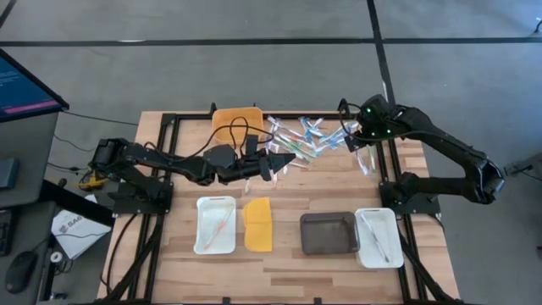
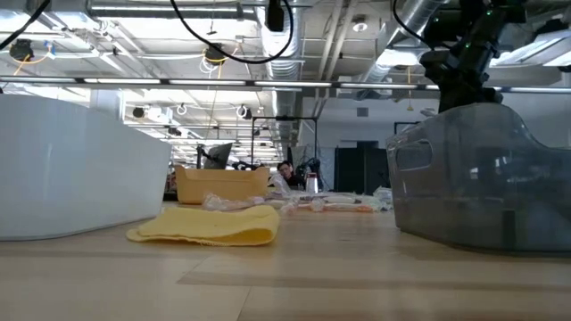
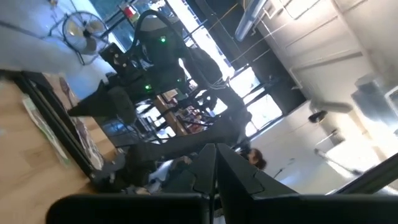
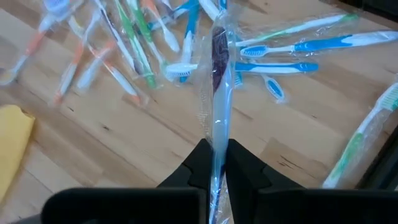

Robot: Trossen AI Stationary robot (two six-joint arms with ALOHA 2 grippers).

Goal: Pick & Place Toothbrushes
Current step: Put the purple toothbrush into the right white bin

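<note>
right gripper (image 4: pixel 215 163): pinching a wrapped toothbrush (image 4: pixel 219 93) between its fingertips and holding it lengthwise over the pile; likely gripped by the handle end so it hangs straight for dropping into a tray.
left gripper (image 1: pixel 276 163): reaching toward the near edge of the pile; fingers pressed together, nothing seen between them in the left wrist view; judged to be waiting or lining up for its own pick.
toothbrushes (image 1: pixel 309 137): lying scattered on the far-middle of the table (image 1: pixel 288 263), many in clear wrappers, blue, green and orange ones crossing each other; the loose spread is leaving single handles exposed for picking.
left white tray (image 1: pixel 216 224): sitting at the near left, holding at least one thin pinkish toothbrush.
right white tray (image 1: pixel 378 236): sitting at the near right, holding at least one toothbrush lying along it.
grey bin (image 1: pixel 329 232): sitting just beside the right white tray; looking empty.
yellow cloth (image 1: pixel 258 224): lying flat beside the left white tray.
orange bin (image 1: pixel 236 123): sitting at the far edge; contents not clear.
progress: judged early, most toothbrushes not yet sorted.
</note>
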